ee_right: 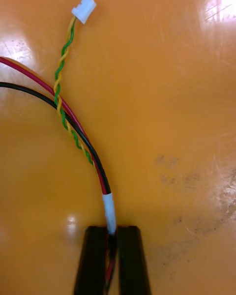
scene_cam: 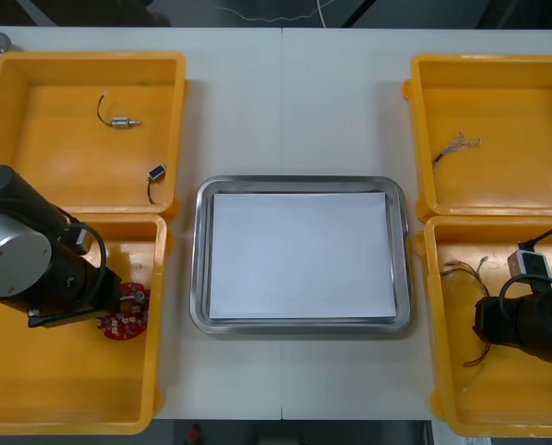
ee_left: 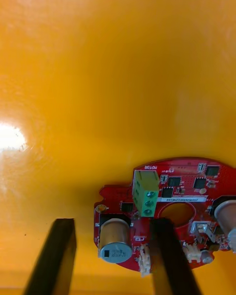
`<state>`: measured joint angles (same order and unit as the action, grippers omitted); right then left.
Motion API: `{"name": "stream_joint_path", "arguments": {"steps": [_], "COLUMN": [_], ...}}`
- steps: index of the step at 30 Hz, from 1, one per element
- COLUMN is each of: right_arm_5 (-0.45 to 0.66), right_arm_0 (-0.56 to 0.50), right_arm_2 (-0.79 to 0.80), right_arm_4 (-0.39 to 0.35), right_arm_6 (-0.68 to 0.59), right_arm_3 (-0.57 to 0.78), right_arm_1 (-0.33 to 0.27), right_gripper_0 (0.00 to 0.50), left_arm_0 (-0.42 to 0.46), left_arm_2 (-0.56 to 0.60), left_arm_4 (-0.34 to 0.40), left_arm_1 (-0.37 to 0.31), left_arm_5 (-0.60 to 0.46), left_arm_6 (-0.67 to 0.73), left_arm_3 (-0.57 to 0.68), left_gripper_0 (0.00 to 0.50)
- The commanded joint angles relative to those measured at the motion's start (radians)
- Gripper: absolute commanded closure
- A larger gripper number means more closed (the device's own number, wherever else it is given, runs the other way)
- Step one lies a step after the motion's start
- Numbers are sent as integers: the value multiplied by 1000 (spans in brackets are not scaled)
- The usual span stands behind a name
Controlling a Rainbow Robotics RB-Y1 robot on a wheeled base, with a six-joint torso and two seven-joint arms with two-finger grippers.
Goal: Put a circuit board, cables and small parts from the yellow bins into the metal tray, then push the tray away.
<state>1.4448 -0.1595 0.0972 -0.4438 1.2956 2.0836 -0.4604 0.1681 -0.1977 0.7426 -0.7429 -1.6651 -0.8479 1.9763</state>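
"Counting: 4 yellow bins point(scene_cam: 62, 102), 1 metal tray point(scene_cam: 201, 278) between them, white inside, 1 round red circuit board point(ee_left: 182, 211), 2 small metal parts point(scene_cam: 122, 122) in the left far bin."

"Where's the board?"

"Flat in the left near bin. The left gripper point(ee_left: 112, 223) gapes wide over its edge, a grey cylinder point(ee_left: 114, 238) between the fingers."

"And the right?"

"In the right near bin, the right gripper point(ee_right: 111, 233) is pinched on a red-and-black cable point(ee_right: 110, 209) at its white sleeve; a twisted green-yellow cable point(ee_right: 61, 78) crosses it."

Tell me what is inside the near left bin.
A red circuit board lies on its floor, the open left gripper over it, one finger covering part of the board. The left arm hides some of the bin floor.
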Motion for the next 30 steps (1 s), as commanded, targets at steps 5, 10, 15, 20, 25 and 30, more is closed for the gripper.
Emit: {"name": "stream_joint_path", "arguments": {"steps": [5, 10, 15, 20, 25, 30], "right_arm_5": [0, 129, 269, 394, 475, 475], "right_arm_0": [-23, -2, 20, 58, 115, 138], "right_arm_2": [30, 111, 188, 265, 354, 383], "right_arm_4": [-15, -27, -46, -95, -205, -265], "right_arm_6": [-39, -36, -36, -35, -33, -41], "right_arm_3": [41, 141, 254, 323, 357, 380], "right_arm_1": [13, 11, 11, 5, -30, -78], "right_gripper_0": [500, 500, 500, 500, 500, 500], "left_arm_0": [-2, -2, -1, 1, 2, 16], "left_arm_2": [-19, -17, -3, 29, 78, 133], "left_arm_4": [-15, -19, -11, -2, 3, 15], "left_arm_1": [14, 14, 11, 2, -7, -15], "left_arm_5": [15, 15, 8, -12, -42, -116], "left_arm_6": [101, 101, 96, 86, 66, 46], "left_arm_3": [9, 9, 10, 16, 19, 45], "left_gripper_0": [498, 500, 500, 499, 499, 500]}}
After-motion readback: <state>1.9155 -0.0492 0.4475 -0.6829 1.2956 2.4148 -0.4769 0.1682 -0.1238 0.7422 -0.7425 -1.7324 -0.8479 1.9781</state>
